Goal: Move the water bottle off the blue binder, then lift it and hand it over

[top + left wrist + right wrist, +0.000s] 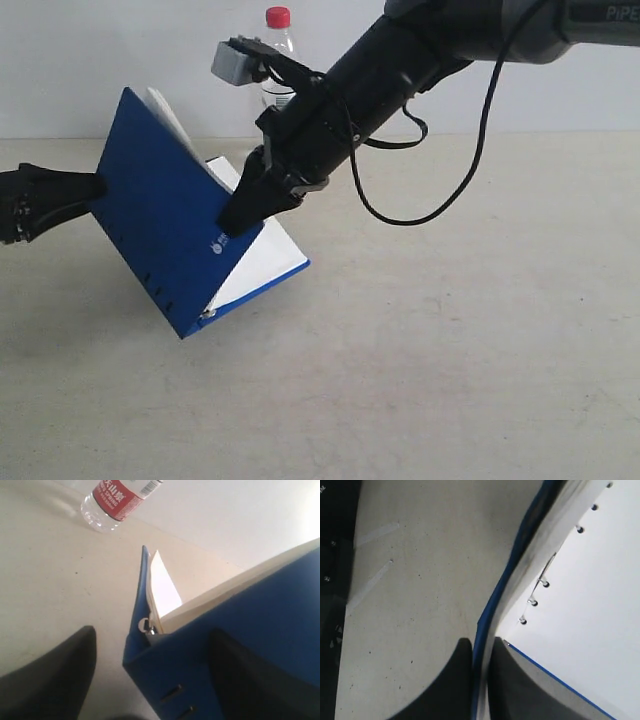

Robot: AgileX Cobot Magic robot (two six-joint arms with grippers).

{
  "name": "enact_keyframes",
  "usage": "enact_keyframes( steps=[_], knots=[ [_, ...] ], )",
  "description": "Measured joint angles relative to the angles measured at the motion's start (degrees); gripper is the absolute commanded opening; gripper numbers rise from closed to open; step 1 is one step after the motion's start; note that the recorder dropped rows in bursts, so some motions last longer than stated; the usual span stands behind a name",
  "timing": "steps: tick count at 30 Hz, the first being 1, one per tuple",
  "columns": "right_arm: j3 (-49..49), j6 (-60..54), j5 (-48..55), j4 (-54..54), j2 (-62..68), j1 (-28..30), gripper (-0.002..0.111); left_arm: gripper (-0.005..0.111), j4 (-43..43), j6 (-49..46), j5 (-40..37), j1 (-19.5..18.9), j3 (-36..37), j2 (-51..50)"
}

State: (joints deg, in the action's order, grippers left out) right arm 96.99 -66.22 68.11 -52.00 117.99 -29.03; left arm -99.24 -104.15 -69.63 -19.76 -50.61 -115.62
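table (450,400): nearest us, bare surface up front.
blue binder (150,225): mid-table, raised and open like a tent, low corner at 6 o'clock. We cannot tell if that corner touches the table. Its pages (265,262) sag toward 4 o'clock.
right gripper (236,220): at the binder's 3 o'clock, pinched tight on the cover edge (481,630), carrying it.
left gripper (93,187): at the binder's 9 o'clock, jaws part open. The binder's corner sits between them, not clamped.
water bottle (280,45): upright on the table at the binder's 12 o'clock, off the binder, untouched.
step: we judge it a regrip of the binder.
how: we close the left jaws deep on the spine side only after the right lets go, slowly, as the pages may flop. We keep any swing away from 12 o'clock.
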Motion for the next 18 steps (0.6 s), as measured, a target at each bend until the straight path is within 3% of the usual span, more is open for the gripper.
enact_keyframes(
  steps=[14, 16, 18],
  knots=[
    [0.0, 16.18, -4.6, 15.68, -0.26, -0.1, 0.001, 0.06, -0.37, 0.6, 0.35, 2.28, -0.13, 0.0],
    [0.0, 16.27, -4.6, 15.81, -0.26, -0.1, 0.007, 0.06, -0.37, 0.6, 0.35, 2.96, -0.13, 0.0],
    [0.0, 16.27, -4.6, 15.92, -0.26, -0.1, 0.022, 0.06, -0.37, 0.6, 0.35, 3.2, -0.13, 0.0]
  ],
)
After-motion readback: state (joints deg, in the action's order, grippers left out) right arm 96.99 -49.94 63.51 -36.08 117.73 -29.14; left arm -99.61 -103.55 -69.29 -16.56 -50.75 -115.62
